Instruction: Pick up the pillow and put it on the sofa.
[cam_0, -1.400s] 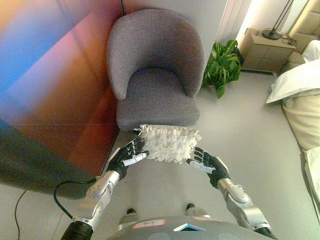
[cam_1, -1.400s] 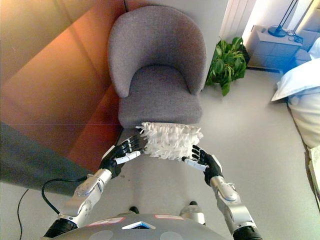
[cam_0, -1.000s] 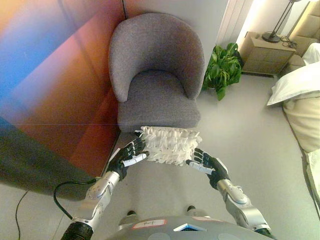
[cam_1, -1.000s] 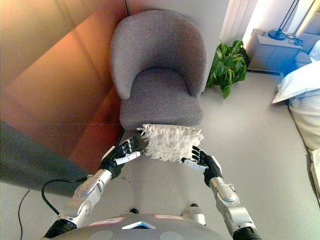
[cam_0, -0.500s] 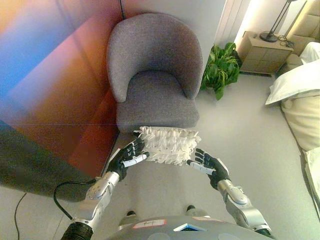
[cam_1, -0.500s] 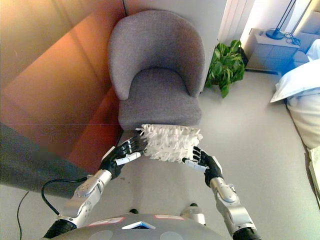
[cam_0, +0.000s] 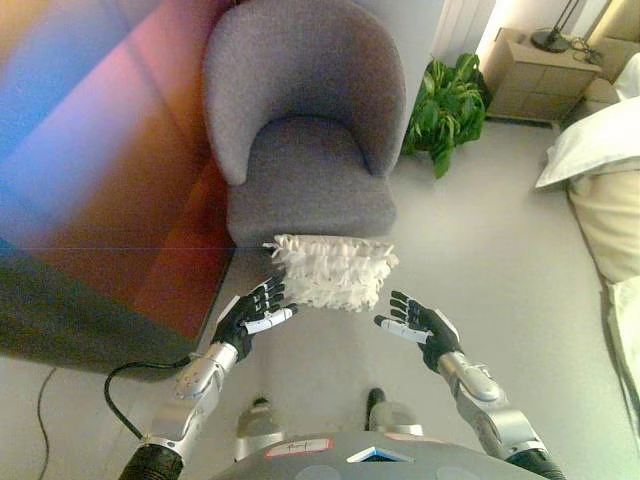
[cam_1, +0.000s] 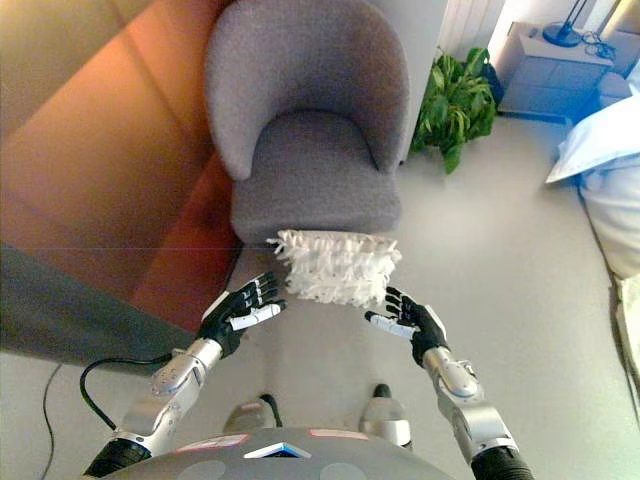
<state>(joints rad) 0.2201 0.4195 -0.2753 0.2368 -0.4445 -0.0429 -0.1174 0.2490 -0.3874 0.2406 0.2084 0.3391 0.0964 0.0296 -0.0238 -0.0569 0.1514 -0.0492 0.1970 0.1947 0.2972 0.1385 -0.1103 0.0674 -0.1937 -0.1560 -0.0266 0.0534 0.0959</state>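
Observation:
The white ruffled pillow (cam_0: 330, 272) stands against the front edge of the grey armchair (cam_0: 305, 150), below its seat. My left hand (cam_0: 252, 312) is open with fingers spread, just below and left of the pillow's left corner. My right hand (cam_0: 418, 323) is open with fingers spread, below and right of the pillow's right corner. In the right eye view a small gap shows between each hand and the pillow (cam_1: 335, 265). Neither hand holds anything.
A wood-panelled wall (cam_0: 100, 180) runs along the left beside the armchair. A green potted plant (cam_0: 445, 105) stands to the right of the chair, with a bedside cabinet (cam_0: 525, 85) behind it. A bed with white bedding (cam_0: 600, 160) is at the far right.
Both hands flanked the pillow's sides before; now they sit lower and apart from it. The view has also shifted, so the chair fills more of the top.

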